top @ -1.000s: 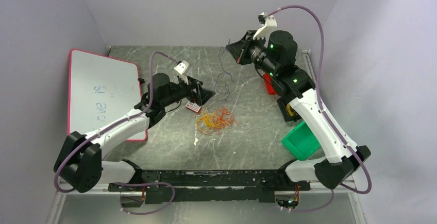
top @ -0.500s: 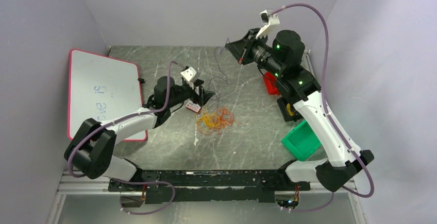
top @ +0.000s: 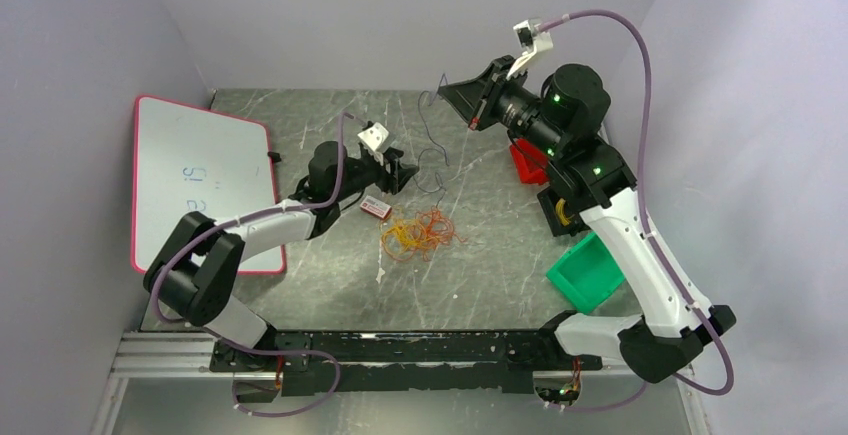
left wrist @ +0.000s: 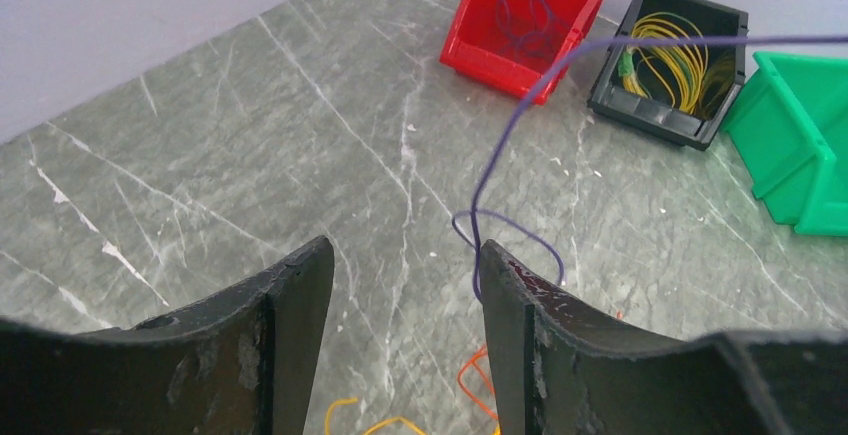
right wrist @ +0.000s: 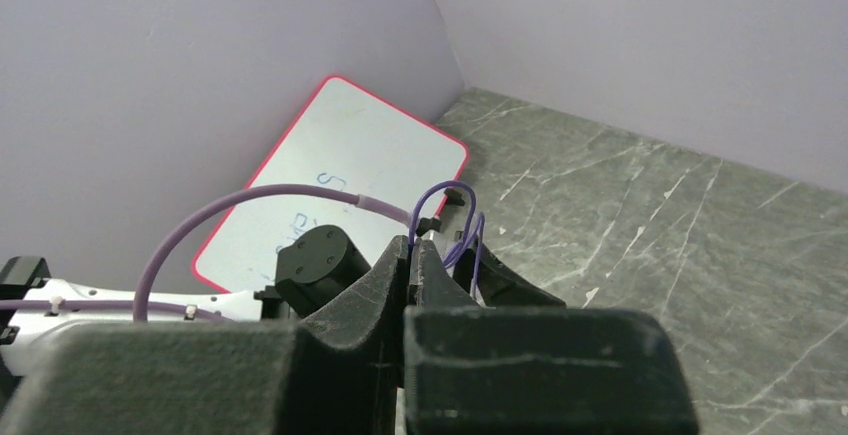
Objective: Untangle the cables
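While lifting the thin purple wire [left wrist: 510,125] higher in the tight-pinched right gripper [right wrist: 412,247], swings the left gripper [left wrist: 405,265], fingers [left wrist: 270,345] apart, in beside its hanging end, maybe to pull it clear of the orange, yellow and red cables [top: 420,233] heaped on the table [top: 330,260]

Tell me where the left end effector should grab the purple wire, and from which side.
Probably just above its low loop, where the purple wire rises as one free strand toward the shut right end effector. Approach straight ahead: the open left end effector faces it.
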Controlling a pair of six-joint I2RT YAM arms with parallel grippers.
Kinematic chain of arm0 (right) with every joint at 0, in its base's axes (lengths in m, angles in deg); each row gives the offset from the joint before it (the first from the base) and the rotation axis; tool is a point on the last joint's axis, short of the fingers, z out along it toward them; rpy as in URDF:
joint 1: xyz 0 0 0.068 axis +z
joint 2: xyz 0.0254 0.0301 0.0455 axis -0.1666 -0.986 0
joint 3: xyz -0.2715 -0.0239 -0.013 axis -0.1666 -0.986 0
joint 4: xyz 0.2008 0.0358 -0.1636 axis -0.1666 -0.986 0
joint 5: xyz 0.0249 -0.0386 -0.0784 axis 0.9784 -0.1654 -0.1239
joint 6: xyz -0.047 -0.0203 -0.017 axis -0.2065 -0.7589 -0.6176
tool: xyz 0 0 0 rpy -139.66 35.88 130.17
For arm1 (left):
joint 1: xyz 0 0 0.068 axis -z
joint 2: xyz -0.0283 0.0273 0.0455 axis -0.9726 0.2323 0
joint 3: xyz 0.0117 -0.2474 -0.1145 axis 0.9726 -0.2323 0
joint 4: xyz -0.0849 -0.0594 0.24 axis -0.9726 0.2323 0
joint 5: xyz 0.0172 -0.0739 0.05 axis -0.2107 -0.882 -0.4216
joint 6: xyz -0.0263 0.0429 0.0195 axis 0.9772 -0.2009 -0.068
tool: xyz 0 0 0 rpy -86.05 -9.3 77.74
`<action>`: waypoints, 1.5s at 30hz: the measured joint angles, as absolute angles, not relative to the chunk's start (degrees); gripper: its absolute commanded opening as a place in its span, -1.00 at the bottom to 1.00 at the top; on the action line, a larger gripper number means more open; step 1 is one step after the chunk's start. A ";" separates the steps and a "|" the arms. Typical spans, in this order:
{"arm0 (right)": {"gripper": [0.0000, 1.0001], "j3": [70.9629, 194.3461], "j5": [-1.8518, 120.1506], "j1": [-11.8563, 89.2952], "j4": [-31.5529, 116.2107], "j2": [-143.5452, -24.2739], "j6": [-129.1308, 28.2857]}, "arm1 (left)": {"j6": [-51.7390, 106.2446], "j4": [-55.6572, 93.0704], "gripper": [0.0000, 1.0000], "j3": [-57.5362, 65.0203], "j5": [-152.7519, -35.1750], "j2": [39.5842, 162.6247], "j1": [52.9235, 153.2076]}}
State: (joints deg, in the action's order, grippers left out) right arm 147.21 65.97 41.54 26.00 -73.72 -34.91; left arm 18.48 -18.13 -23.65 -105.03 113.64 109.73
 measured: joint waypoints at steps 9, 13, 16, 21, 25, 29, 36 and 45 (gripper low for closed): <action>-1.00 146.84 66.08 41.51 25.95 -73.09 -34.56 | 21.59 -19.83 -0.11 -22.30 -109.80 114.91 109.73; -1.00 146.67 65.64 41.51 25.95 -73.04 -34.58 | 22.70 -19.79 -0.56 -21.95 -112.29 115.19 109.73; -1.00 145.90 64.70 41.51 25.86 -72.87 -34.58 | 23.14 -19.11 -0.77 -20.96 -113.56 115.52 109.73; -0.86 145.27 60.15 41.51 23.20 -72.72 -34.58 | 23.16 -18.26 -0.86 -20.59 -113.03 114.89 109.76; -0.56 144.22 53.42 41.51 18.94 -72.26 -35.22 | 21.30 -15.57 -0.86 -20.59 -110.15 111.87 109.76; -0.42 141.90 47.39 41.41 14.54 -71.91 -36.57 | 17.17 -10.35 -0.86 -19.57 -106.54 107.32 109.76; -0.31 139.21 47.65 41.14 12.95 -70.97 -40.48 | 10.90 -3.02 -0.86 -15.52 -104.60 103.54 109.76; 0.04 141.36 62.69 40.82 14.30 -74.79 -49.31 | 7.88 -0.16 -0.86 -14.52 -105.71 101.64 109.78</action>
